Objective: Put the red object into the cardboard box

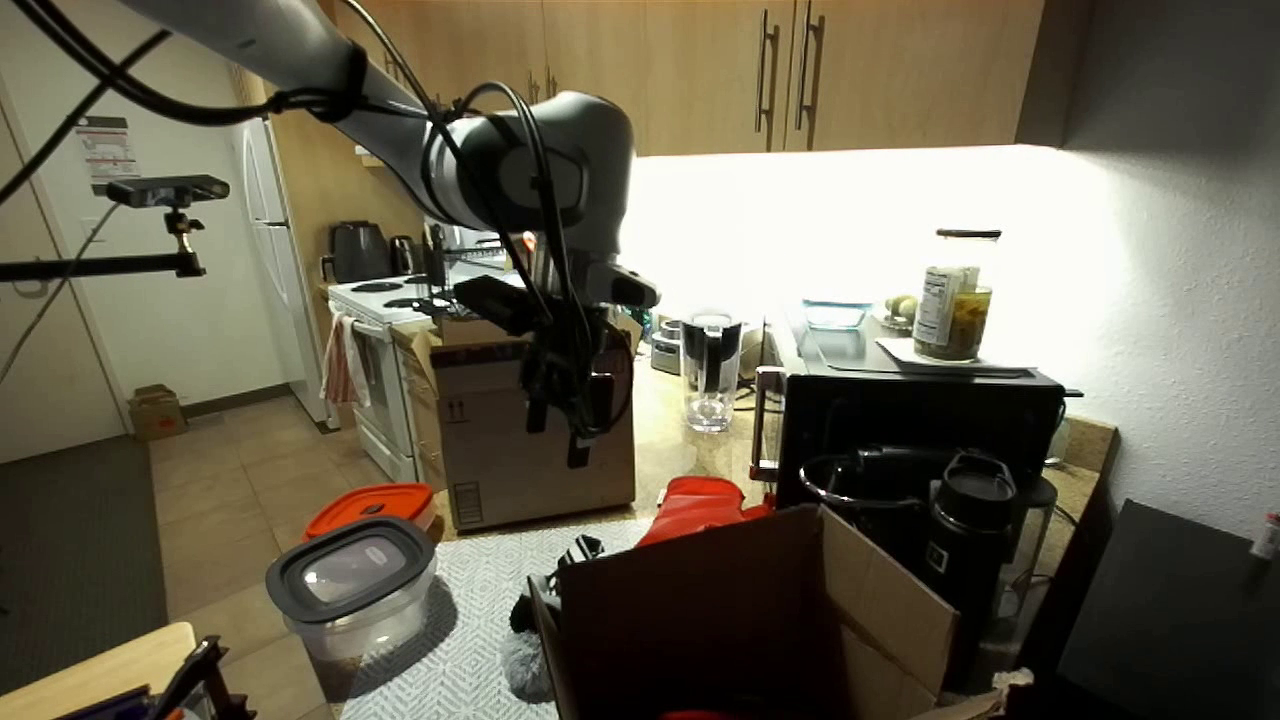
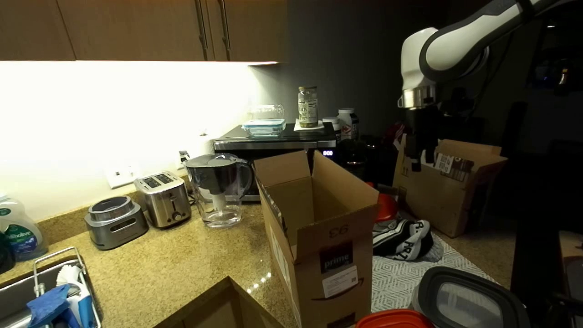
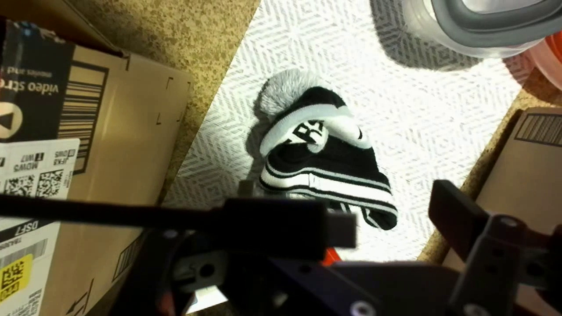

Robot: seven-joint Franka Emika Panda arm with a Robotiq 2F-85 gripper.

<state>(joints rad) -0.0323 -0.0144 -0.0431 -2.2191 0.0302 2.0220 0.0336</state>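
The red object [image 1: 697, 505] lies on the counter behind the open cardboard box [image 1: 885, 610], which hides part of it. It shows as a rounded red lump [image 2: 386, 208] in an exterior view, and only a small red corner [image 3: 330, 256] shows in the wrist view. The box [image 2: 339, 273] stands upright with its flaps open; its printed side [image 3: 136, 127] fills the left of the wrist view. A sliver of red [image 1: 697, 715] shows low inside it. My gripper [image 1: 558, 430] is open and empty, high above the counter and apart from the red object; it also shows dark [image 2: 422, 159] and close up [image 3: 397, 222].
A black-and-white knit hat [image 3: 325, 162] lies on the patterned mat [image 3: 386, 105]. A grey-lidded plastic tub [image 1: 350, 575] and a red-orange lid [image 1: 370, 508] sit at the mat's edge. A second carton [image 1: 545, 450] stands behind my gripper. A microwave [image 1: 900, 410] and water pitcher [image 1: 710, 375] stand nearby.
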